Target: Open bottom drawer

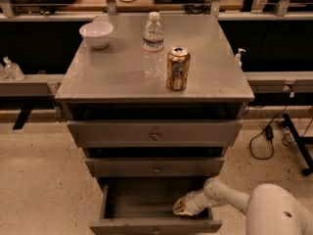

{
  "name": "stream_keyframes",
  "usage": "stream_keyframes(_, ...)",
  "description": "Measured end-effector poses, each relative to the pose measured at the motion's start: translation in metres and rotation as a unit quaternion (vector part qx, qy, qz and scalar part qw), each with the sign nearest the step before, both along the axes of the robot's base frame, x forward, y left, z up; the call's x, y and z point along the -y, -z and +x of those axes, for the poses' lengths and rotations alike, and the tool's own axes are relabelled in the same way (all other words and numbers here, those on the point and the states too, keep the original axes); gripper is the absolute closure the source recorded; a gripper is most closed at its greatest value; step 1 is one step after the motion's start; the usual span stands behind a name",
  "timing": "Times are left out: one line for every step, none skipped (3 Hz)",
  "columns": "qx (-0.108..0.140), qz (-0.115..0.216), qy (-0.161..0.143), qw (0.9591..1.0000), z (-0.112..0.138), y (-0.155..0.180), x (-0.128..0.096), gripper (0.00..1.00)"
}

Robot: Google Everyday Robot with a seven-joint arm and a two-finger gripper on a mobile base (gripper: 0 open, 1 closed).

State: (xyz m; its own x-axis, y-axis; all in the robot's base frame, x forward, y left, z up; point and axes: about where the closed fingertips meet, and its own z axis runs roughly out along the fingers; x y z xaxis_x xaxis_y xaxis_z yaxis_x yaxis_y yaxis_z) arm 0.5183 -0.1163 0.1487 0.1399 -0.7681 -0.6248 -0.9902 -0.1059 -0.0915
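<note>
Bottom drawer (pixel 128 225) recorded at bottom centre of frame, standing pulled out. Gripper (pixel 182 207) is seen inside it, right of centre, just behind the front panel. Claw state cannot be told.

A: Where does the light fall?
B: From above. The desk top (pixel 117 77) carries a soft sheen toward its far edge, and deep shadow lies under its front edge.
A: And lower down?
B: The bottom drawer (pixel 142 204) is dim inside. The gripper (pixel 182 207), within it just right of centre, catches warm light.
</note>
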Motion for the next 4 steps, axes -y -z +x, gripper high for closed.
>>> stream_keyframes(0.003, 0.004, -0.017, 0.9999, -0.007, 0.008, -0.001, 1.00)
stream_keyframes(0.007, 0.005, -0.028, 0.9996, -0.005, 0.015, 0.000, 1.00)
stream_keyframes(0.007, -0.001, -0.040, 0.9992, 0.002, 0.022, -0.002, 1.00)
stream_keyframes(0.000, 0.006, -0.046, 0.9989, 0.000, 0.028, -0.004, 1.00)
